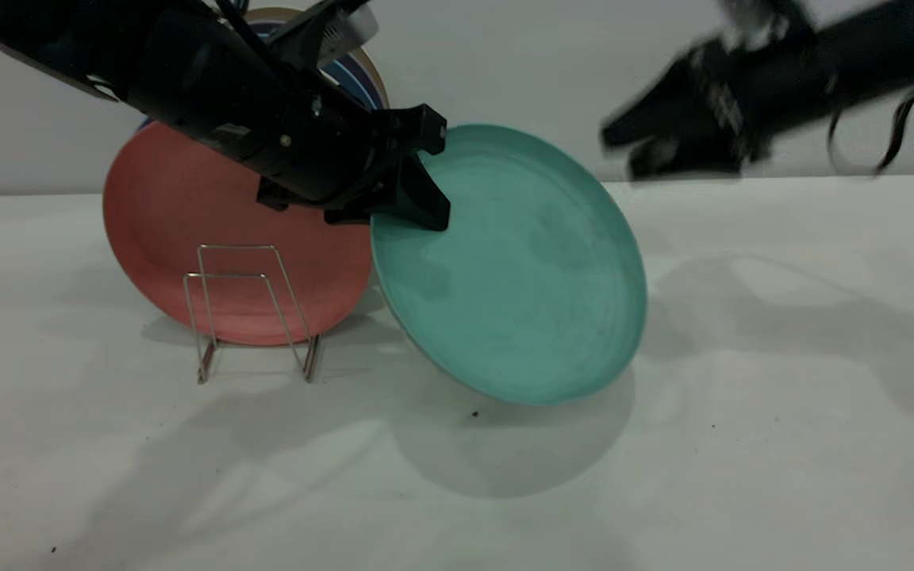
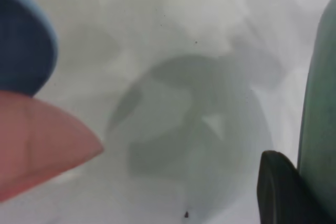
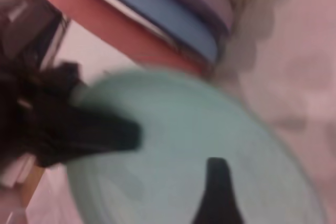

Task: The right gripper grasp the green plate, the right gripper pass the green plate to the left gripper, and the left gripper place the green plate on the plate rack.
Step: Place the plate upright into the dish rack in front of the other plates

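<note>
Exterior view: right gripper (image 1: 647, 155) blurred (motion)

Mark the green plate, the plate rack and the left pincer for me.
green plate (image 1: 536, 277), exterior view, centre of its face.
plate rack (image 1: 247, 305), exterior view, front wire loops.
left pincer (image 1: 417, 170), exterior view, between fingertips clamped over the plate's rim.

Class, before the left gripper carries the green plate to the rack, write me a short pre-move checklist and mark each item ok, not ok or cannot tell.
1. Left gripper clamps the rim of the green plate: ok.
2. Right gripper is off the plate, up and to its right: ok.
3. Green plate is lifted off the table: cannot tell; its lower edge sits close to its shadow.
4. Plate rack has its front loops free: ok.
5. Pink plate stands behind those loops, beside the green plate's path: ok.
</note>
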Available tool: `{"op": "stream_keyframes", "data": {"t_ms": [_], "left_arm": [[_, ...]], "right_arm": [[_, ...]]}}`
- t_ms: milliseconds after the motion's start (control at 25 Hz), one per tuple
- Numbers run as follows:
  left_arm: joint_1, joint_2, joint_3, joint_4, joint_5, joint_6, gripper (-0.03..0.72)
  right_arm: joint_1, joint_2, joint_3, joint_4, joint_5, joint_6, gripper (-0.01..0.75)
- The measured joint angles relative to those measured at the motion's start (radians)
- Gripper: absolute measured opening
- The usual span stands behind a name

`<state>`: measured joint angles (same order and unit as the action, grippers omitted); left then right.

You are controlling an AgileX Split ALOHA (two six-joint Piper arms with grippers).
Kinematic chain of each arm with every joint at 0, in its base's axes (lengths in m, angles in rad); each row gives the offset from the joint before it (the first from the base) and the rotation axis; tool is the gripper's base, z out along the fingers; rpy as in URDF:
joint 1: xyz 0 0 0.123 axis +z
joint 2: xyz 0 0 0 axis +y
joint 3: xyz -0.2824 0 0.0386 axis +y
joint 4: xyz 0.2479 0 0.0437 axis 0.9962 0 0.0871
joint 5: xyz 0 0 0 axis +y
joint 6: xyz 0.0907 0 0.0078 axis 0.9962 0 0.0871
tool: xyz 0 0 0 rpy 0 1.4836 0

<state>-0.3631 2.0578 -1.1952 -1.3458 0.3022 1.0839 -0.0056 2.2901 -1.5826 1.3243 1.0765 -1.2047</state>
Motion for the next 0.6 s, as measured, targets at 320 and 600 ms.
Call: {"op": "stream_keyframes", "data": {"t_ms": [320,600], "left_arm": [[0.047,-0.154,0.000,0.257,0.096,0.071,0.107],[0.178,-0.348,0.000,0.616,0.264,0.100,0.107]], "right_arm": [[-0.062,-0.272,-0.015,-0.211,0.100,0.183,0.571],[-0.020,-0.487,0.029,-0.444,0.122,0.381,0.436]]}}
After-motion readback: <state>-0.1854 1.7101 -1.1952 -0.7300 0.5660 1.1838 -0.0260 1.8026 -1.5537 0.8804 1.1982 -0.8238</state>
